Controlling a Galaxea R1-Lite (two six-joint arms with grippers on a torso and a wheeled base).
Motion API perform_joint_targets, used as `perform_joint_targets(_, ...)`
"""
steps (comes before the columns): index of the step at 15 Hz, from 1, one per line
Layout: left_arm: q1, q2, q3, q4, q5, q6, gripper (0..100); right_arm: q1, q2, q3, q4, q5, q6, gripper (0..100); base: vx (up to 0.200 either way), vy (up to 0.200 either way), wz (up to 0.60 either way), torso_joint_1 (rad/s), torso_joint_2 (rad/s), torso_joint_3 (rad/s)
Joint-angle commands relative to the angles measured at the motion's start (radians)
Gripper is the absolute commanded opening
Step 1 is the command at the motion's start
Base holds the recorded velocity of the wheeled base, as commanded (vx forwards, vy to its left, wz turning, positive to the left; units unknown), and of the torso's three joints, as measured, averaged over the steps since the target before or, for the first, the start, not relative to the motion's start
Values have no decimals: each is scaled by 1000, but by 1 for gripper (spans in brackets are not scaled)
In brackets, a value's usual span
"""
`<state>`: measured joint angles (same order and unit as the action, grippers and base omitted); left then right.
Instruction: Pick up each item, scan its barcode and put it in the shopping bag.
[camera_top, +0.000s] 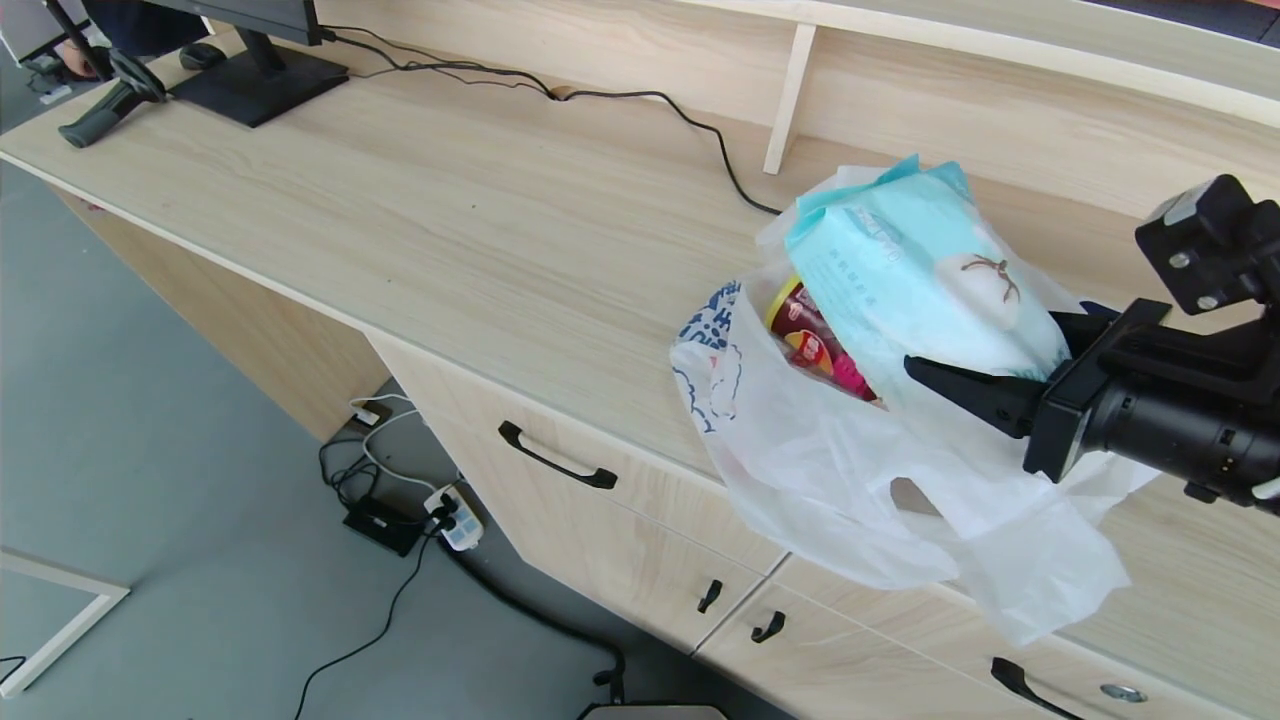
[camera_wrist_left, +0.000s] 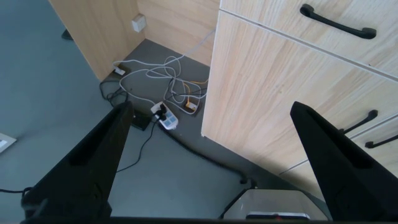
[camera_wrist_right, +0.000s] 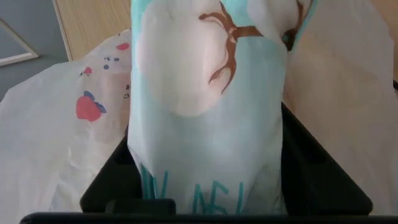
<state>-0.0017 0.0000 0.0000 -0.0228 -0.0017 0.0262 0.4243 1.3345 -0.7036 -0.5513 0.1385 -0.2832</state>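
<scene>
A white plastic shopping bag (camera_top: 830, 470) lies open at the front right of the wooden counter (camera_top: 450, 220), hanging partly over its edge. My right gripper (camera_top: 1000, 345) is opening around a teal soft pack (camera_top: 900, 260), which lies slanted in the bag's mouth. In the right wrist view the teal pack (camera_wrist_right: 205, 124) sits between the black fingers (camera_wrist_right: 112, 180), with the bag (camera_wrist_right: 62, 143) beneath it. A red and yellow packet (camera_top: 810, 340) rests inside the bag, under the pack. My left gripper (camera_wrist_left: 211, 162) hangs open and empty below the counter, over the floor beside the drawers.
A handheld scanner (camera_top: 105, 100) and a monitor stand (camera_top: 255, 85) sit at the counter's far left, with a black cable (camera_top: 640, 100) running along the back. A wooden divider (camera_top: 788, 100) stands behind the bag. Drawer handles (camera_top: 555, 460) face out; a power strip (camera_wrist_left: 166, 118) and cords lie on the floor.
</scene>
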Motion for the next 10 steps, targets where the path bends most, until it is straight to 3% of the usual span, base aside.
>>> perform_joint_targets(1,0,2,0,0,0,0,100,1,6,1,-1,0,1,100,0,0,0,0,0,0)
perform_joint_targets(7,-1,0,0,0,0,0,100,4,12,-40,-1,1,1,100,0,0,0,0,0,0)
perform_joint_targets(10,0,2,0,1,0,1,100,62,14,-88,-1,0,-4,100,0,0,0,0,0,0)
